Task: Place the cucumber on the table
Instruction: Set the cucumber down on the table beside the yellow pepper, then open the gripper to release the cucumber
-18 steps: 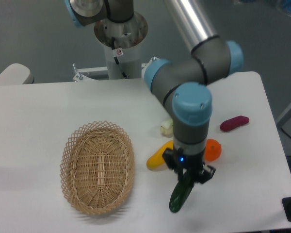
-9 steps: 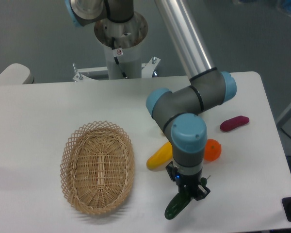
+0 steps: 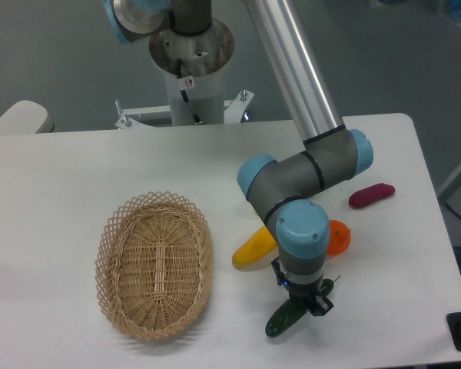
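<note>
Arm bent low, pincer (image 3: 306,298) seemingly closed

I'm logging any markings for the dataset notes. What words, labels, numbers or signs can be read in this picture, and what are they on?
No text can be read anywhere.
Small round red-and-white sticker on the robot's base column: too small and blurred to make out.
Cucumber, basket, table and gripper: no markings visible.

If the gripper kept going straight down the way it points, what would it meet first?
The slim dark green cucumber that the gripper holds lies in that line, then the white table just beneath; whether the cucumber already touches it is unclear.
</note>
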You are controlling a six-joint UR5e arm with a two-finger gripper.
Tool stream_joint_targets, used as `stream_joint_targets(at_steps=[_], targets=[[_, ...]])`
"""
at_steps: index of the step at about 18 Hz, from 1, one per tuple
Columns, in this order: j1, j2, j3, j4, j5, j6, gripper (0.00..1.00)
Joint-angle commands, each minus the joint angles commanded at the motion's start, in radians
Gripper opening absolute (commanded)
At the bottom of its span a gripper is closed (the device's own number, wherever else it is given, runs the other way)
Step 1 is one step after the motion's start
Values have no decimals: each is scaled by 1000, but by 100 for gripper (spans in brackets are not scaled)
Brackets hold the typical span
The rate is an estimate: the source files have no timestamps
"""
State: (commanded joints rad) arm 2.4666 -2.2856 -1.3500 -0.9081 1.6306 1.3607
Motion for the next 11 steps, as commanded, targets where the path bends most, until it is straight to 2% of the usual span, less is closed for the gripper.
stream_joint_targets(at_steps=[3,7,11], targets=[[0,21,17,-3,2,0,99],[26,90,29,-23,-2,6,99],[81,155,46,-149,-9,43,97]])
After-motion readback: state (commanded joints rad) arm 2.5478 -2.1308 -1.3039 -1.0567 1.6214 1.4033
